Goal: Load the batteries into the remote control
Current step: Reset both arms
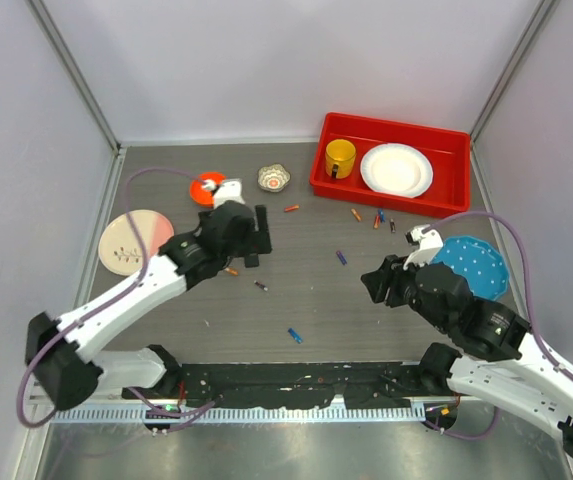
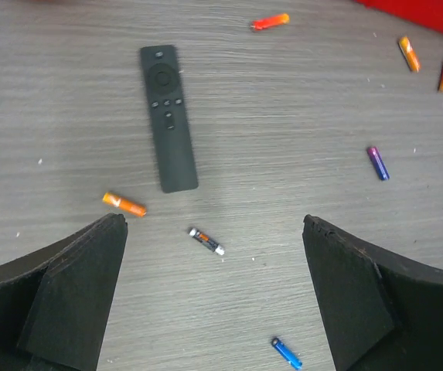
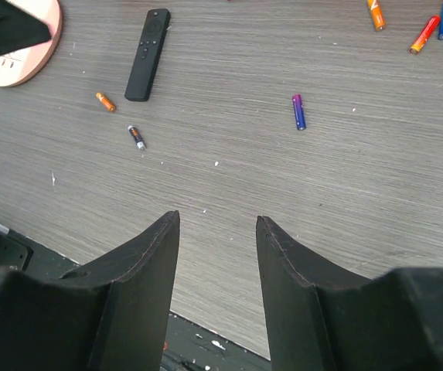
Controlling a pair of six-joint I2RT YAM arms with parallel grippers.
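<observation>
The remote control (image 2: 167, 116) lies buttons up on the grey table; it also shows in the right wrist view (image 3: 148, 54), and only its near end (image 1: 253, 260) shows under the left arm from above. Batteries lie loose: orange (image 2: 124, 204), dark (image 2: 206, 240), blue (image 2: 286, 352), purple (image 2: 378, 163), orange-red (image 2: 270, 22). Several more lie by the red bin (image 1: 376, 218). My left gripper (image 2: 213, 222) is wide open and empty, above the table just short of the remote (image 1: 249, 238). My right gripper (image 3: 217, 218) is open and empty, off to the right (image 1: 376, 285).
A red bin (image 1: 446, 135) at the back right holds a yellow mug (image 1: 341, 157) and a white plate (image 1: 396, 169). A pink plate (image 1: 134, 240) lies left, a blue plate (image 1: 471, 262) right. An orange dish (image 1: 206, 188) and a small bowl (image 1: 274, 178) sit behind the left gripper.
</observation>
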